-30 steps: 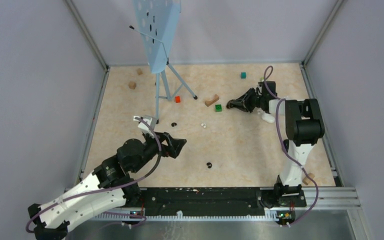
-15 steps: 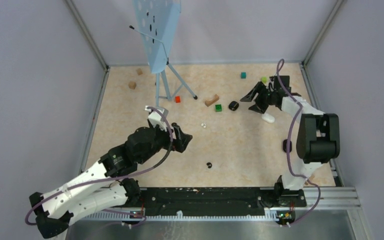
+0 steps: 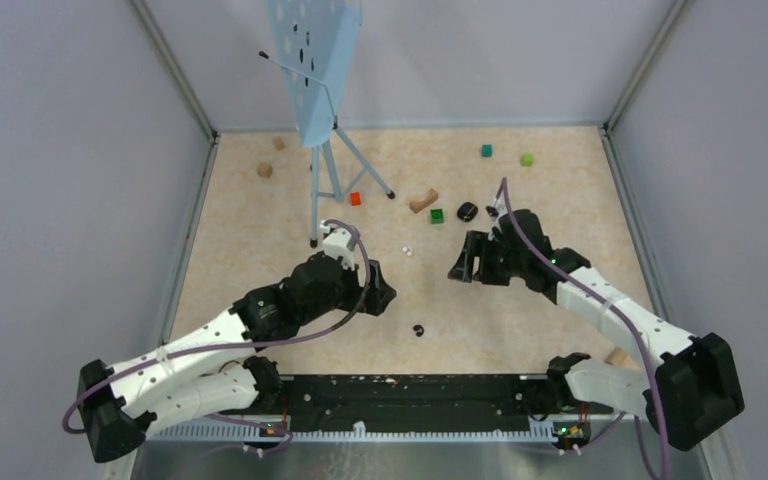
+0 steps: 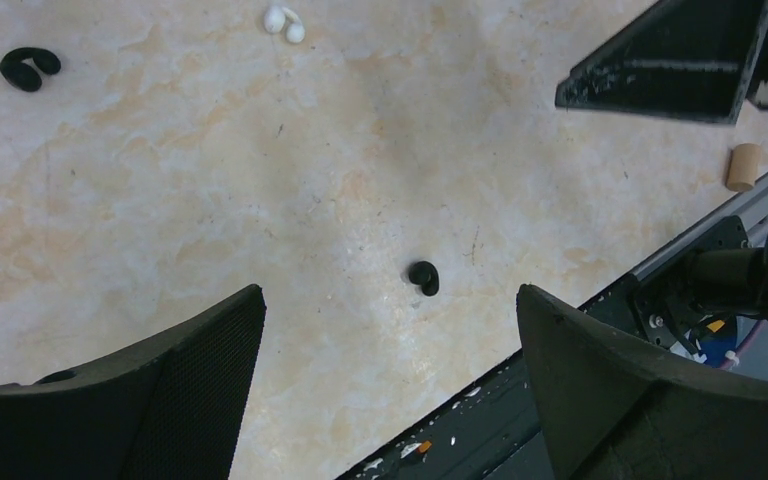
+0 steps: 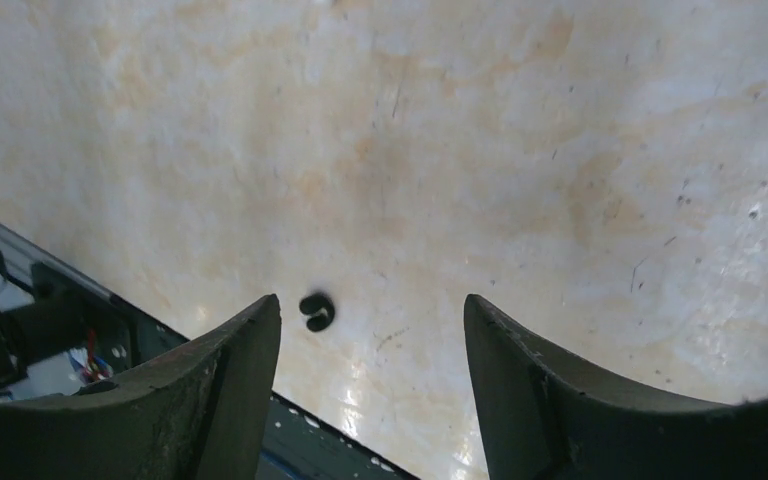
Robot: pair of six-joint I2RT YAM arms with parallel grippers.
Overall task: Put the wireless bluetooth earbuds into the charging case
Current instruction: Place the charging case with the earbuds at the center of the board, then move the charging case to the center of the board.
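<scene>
Both arms over the marbled beige desk [image 3: 260, 230].

**Risks**
- Both wrist views frame the same small glossy black earbud [image 3: 418, 329], lying alone at lower centre of the top view, near the dark rail along the desk's front edge. If both arms go down for it, I judge the fingers could clash. The right gripper's finger already shows at upper right of the left wrist view.
- The bud is tiny and slick. A pinch off centre could squirt it out sideways or flick it onto the rail.
- The glossy black rounded case [image 3: 467, 211], which I take for the charging case, sits well apart at upper centre, just beside a small green cube [image 3: 437, 215]. I cannot tell whether its lid is up.
- The tiny white earbud pair [image 3: 407, 250] lies between the two arms, and a sweep past could scatter it.
- A second black C-shaped earbud [image 4: 28, 67] lies at upper left of the left wrist view.

**Grippers**
- Left gripper [image 4: 388, 300]: splayed wide, holding nothing, clear of the desk, with the bud just under the gap.
- Right gripper [image 5: 370, 305]: fingers well apart, nothing between them, touching nothing.
</scene>
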